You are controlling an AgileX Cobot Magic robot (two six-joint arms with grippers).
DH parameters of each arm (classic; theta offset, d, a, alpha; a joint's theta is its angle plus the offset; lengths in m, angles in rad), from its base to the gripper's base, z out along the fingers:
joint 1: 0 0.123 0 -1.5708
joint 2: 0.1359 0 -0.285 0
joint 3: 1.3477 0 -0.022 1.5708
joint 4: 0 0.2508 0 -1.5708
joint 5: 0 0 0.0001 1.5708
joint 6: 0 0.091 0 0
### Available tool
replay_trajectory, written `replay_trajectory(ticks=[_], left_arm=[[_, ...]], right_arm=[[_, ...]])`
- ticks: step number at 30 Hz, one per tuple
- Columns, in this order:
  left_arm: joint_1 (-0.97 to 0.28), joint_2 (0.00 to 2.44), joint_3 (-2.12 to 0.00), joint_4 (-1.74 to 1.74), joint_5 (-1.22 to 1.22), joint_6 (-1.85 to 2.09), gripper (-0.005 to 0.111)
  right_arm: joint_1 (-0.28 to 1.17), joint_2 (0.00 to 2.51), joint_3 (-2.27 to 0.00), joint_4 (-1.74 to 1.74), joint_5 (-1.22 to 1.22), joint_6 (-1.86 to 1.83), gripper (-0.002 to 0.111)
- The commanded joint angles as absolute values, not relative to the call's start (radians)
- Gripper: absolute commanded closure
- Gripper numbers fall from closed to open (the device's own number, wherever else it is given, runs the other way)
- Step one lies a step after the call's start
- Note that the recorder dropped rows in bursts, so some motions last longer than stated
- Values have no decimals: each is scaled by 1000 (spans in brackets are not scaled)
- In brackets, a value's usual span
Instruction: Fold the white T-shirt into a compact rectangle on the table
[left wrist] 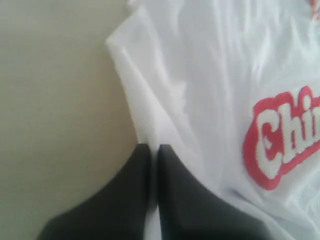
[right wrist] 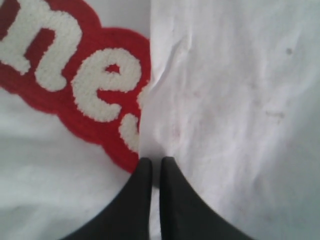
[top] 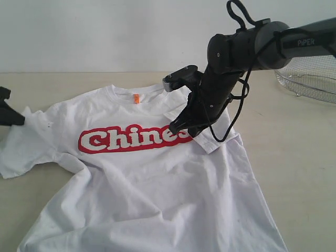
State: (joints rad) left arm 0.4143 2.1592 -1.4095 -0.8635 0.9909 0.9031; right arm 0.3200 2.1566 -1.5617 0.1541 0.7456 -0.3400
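Observation:
The white T-shirt [top: 147,178] lies face up on the table [top: 294,152], its red lettering [top: 126,139] across the chest and an orange tag [top: 136,98] at the neck. My right gripper [top: 177,128] reaches in over the chest, shut on the edge of the right sleeve, which is folded inward and covers the end of the lettering [right wrist: 75,85]. In the right wrist view the gripper [right wrist: 155,160] pinches that white fold [right wrist: 230,100]. My left gripper [top: 18,119] sits at the far left, and in the left wrist view it [left wrist: 154,147] is shut on the left sleeve's edge [left wrist: 145,100].
A silver wire-mesh basket [top: 310,79] stands at the back right of the table. The right arm [top: 247,47] stretches from the upper right over the shirt's shoulder. A pale wall runs behind the table's far edge.

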Motion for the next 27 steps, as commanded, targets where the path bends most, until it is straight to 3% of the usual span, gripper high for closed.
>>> replay_trajectory(ticks=[1, 11, 18, 24, 27], left_arm=[[322, 2091, -1452, -884, 998, 908, 102], [41, 2084, -1490, -900, 963, 816, 102], [-153, 2096, -1490, -766, 774, 563, 102], [-160, 2187, -1490, -426, 741, 343, 102], [-160, 2201, -1490, -424, 763, 345, 102]], right_arm=[[319, 2155, -1563, 150, 748, -345, 108], [319, 2155, -1563, 150, 745, -345, 108], [319, 2155, -1563, 150, 750, -342, 108], [319, 2155, -1563, 146, 773, -344, 108], [319, 2155, -1563, 146, 773, -344, 108]])
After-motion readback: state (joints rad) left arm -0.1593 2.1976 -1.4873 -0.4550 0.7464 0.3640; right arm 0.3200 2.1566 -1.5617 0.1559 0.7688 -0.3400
